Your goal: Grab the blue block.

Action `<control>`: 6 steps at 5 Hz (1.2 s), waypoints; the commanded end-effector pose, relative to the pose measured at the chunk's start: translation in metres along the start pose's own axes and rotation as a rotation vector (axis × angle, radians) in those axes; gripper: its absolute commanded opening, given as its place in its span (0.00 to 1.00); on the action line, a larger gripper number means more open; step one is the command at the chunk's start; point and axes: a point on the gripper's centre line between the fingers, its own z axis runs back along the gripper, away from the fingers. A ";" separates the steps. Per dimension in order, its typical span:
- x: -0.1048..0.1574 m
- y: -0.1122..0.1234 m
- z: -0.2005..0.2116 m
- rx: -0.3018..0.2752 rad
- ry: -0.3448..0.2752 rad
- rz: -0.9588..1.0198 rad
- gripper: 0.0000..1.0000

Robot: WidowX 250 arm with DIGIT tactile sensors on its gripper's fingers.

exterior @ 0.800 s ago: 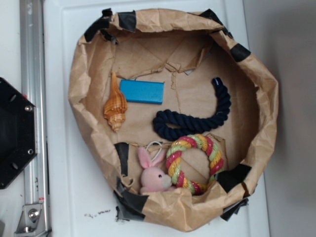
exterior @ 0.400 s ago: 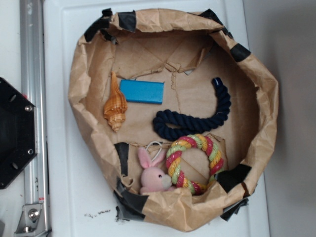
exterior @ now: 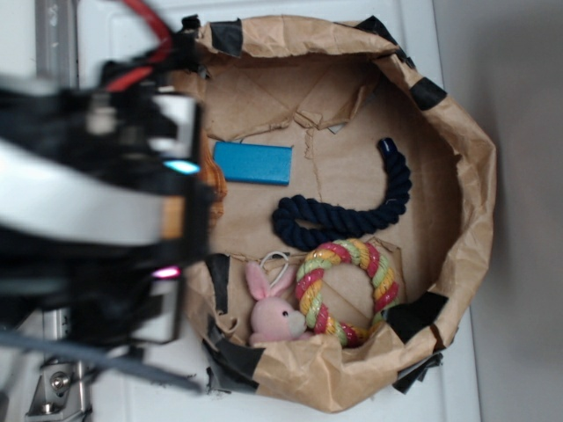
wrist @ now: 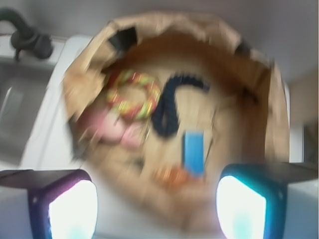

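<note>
No readable brand, label or text in either view.

Wrist view was motion-blurred. Nearest the lens, the gripper (wrist: 157,204) had both fingers wide apart at the bottom corners, pads glowing white, violet rim on one, cyan on the other; nothing between them.

Past the fingers, the blue block (wrist: 194,151) was a flat, bright sky-blue rectangle with plain smooth faces, lying flat on the floor of the brown paper bag (wrist: 276,124). It sat ahead of the gripper, closer to the cyan-lit finger, clear of both. The orange seashell (wrist: 170,175) lay just beside its near end. Further in: the dark navy rope (wrist: 169,107), pink plush bunny (wrist: 112,129), and striped rope ring (wrist: 132,92).

Exterior view: the arm (exterior: 97,211) was a blurred mass over the bag's left rim, covering most of the shell. The block (exterior: 253,163) lay just right of it, uncovered, with the rope (exterior: 347,211) well apart below-right.
</note>
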 end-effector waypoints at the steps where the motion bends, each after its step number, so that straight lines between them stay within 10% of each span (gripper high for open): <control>1: 0.016 0.022 -0.082 0.009 0.128 -0.105 1.00; 6: -0.029 0.059 -0.155 -0.066 0.286 -0.078 1.00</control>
